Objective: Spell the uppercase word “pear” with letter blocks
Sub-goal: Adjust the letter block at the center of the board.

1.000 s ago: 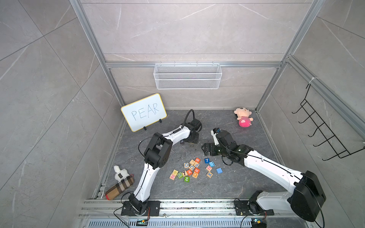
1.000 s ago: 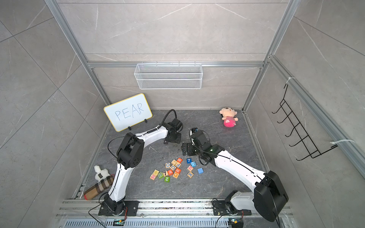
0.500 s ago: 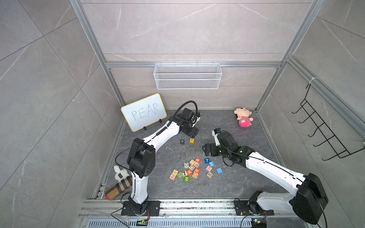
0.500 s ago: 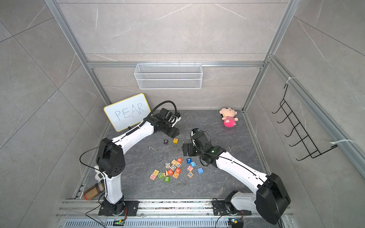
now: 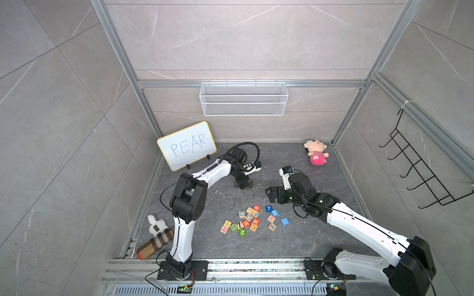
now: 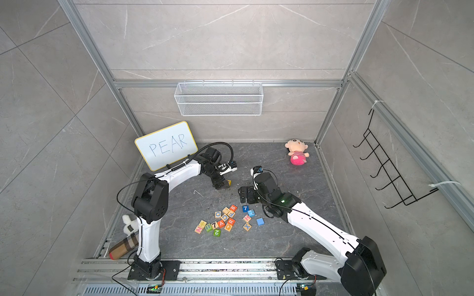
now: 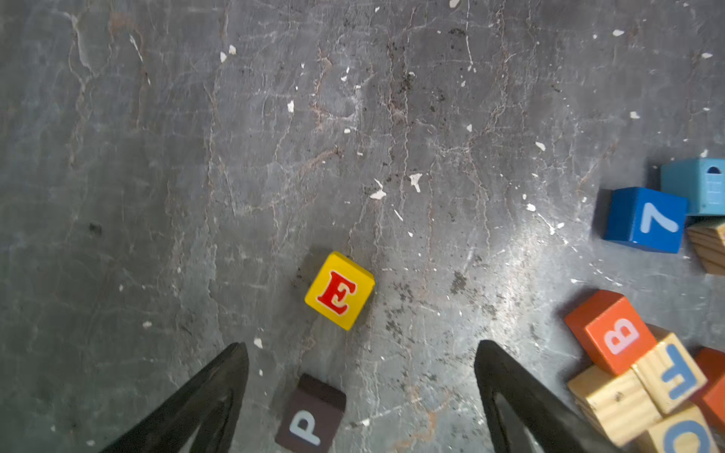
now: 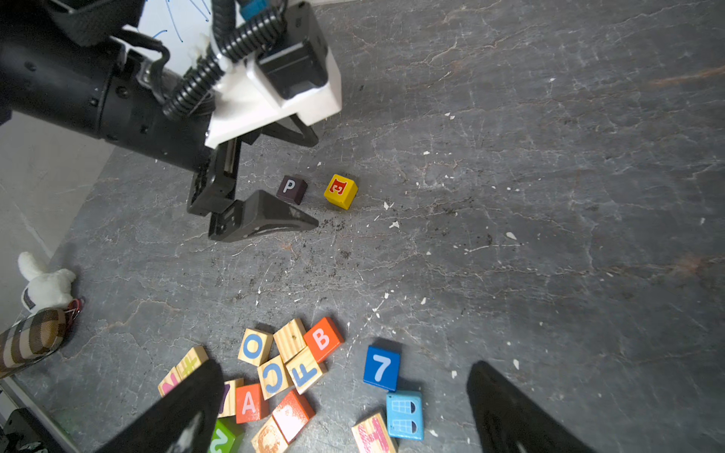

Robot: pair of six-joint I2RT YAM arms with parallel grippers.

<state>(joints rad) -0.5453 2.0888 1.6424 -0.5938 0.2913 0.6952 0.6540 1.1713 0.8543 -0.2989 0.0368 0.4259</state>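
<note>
My left hand point(image 7: 361, 345) hangs spread wide and empty over the desk point(image 7: 157, 157). The black P block point(image 7: 310, 415) lies between its fingers point(image 7: 196, 404), and the yellow E block point(image 7: 339, 290) sits just beyond their tips, turned askew, with a narrow gap between the two. My right hand point(image 8: 345, 366) is just as wide open and holds nothing, poised above the heap point(image 5: 250, 217) nearer my bases, where the orange-red A block point(image 8: 249, 404) and R block point(image 5: 255, 221) lie side by side among the others. The desk is dark grey and stone-patterned, veined and littered with white flecks. I count two hands, two blocks set apart, and in the heap three orange-red, three blue and two green; the pale wooden ones crowd too closely for a sure count. Around me stand grey tiled walls point(image 5: 64, 128) in an aluminium frame point(image 5: 123, 64), with one whiteboard point(image 5: 187, 144) reading PEAR, one wire basket point(image 5: 243, 98), one black hook rack point(image 5: 420, 174), one pink doll point(image 5: 316, 155), and one white plush point(image 5: 155, 224) beside one plaid roll point(image 5: 154, 246).
</note>
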